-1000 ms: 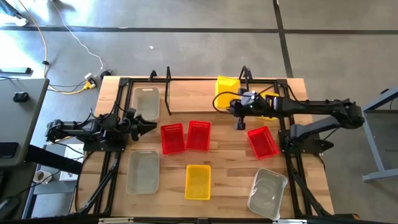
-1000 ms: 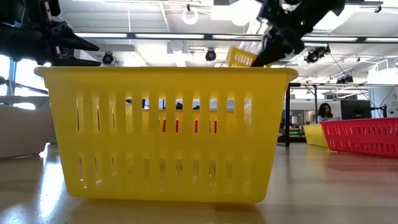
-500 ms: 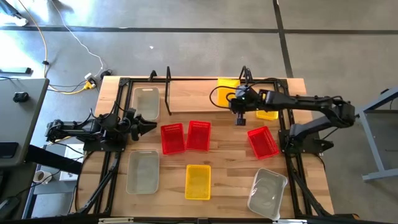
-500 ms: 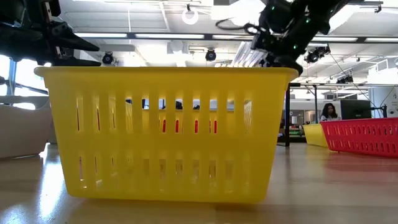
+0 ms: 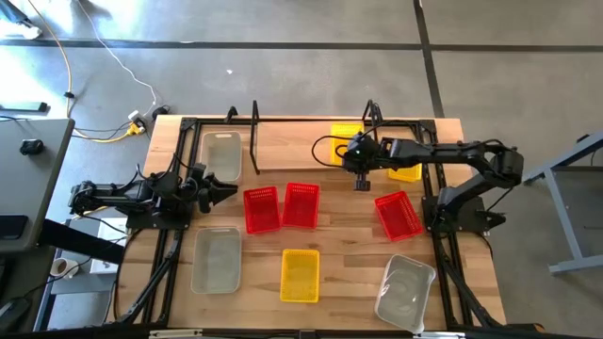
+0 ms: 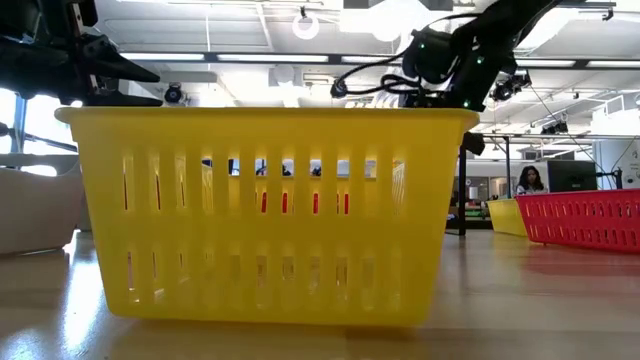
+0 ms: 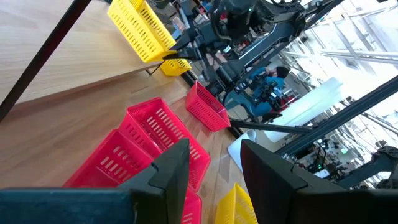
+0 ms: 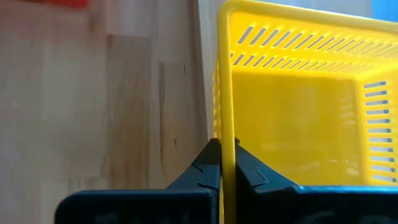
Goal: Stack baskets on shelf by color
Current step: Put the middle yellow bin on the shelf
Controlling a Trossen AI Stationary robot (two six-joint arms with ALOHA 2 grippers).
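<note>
My right gripper (image 5: pixel 355 158) is shut on a yellow mesh basket (image 5: pixel 344 133) at the far side of the table, on the shelf board (image 5: pixel 301 139) beside a black upright post (image 5: pixel 372 115). The left wrist view shows this basket (image 7: pixel 140 28) upright and low on the wood. My left gripper (image 5: pixel 226 191) is open and empty at the table's left, pointing at two red baskets (image 5: pixel 262 209) (image 5: pixel 301 205). A second yellow basket (image 5: pixel 406 171) lies under the right arm. My right gripper pinches the yellow basket's side wall at its top rim (image 8: pixel 226 140), one finger inside the basket and one outside. The fingers come slanting down from the table's near-right side. The basket sits upright; its bottom seems to be on the board, but I cannot tell for sure.
A third red basket (image 5: pixel 399 215) lies near the right arm's base. A yellow basket (image 5: pixel 301 275) stands near the front and fills the low view (image 6: pixel 265 210). Clear baskets lie at the far left (image 5: pixel 220 155), near left (image 5: pixel 217 260) and near right (image 5: pixel 405 293).
My right gripper has gone toward the table's left and far edge and down, still shut on the yellow basket. The basket, which was raised and tilted, has come down level onto the shelf and has dropped out of sight in the low view.
</note>
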